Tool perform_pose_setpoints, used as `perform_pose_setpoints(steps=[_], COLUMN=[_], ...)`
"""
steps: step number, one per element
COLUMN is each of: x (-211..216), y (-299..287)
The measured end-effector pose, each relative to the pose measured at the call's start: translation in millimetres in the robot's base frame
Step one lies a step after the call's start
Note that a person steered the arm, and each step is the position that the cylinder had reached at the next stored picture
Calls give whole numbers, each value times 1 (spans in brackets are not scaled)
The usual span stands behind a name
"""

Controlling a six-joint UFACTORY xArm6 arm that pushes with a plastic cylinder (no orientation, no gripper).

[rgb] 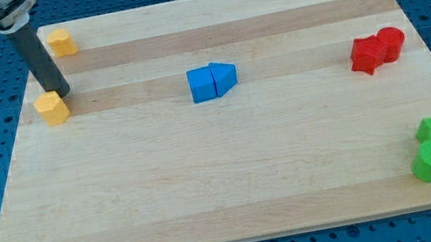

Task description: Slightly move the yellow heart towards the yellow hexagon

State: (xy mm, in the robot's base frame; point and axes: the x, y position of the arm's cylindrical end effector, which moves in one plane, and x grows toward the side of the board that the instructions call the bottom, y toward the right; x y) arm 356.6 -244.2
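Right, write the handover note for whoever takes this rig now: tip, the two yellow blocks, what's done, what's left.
My tip sits at the view's left, right at the top-right edge of the lower yellow block; contact looks likely but cannot be confirmed.
The other yellow block lies near the board's top-left corner, up the view from the first. The upper one is the heart and the lower one the hexagon.
Done: tip is in place beside the lower block. The two yellow blocks are apart.
Left: nudge the heart slightly towards the hexagon.
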Motion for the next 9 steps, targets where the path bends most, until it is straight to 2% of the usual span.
perform_pose_setpoints(steps=[1, 3, 4, 5, 6, 7, 8, 9], x=[0, -4, -39, -103, -153, -163, -156, -129], y=[3, 90, 134, 144, 117, 59, 21, 16])
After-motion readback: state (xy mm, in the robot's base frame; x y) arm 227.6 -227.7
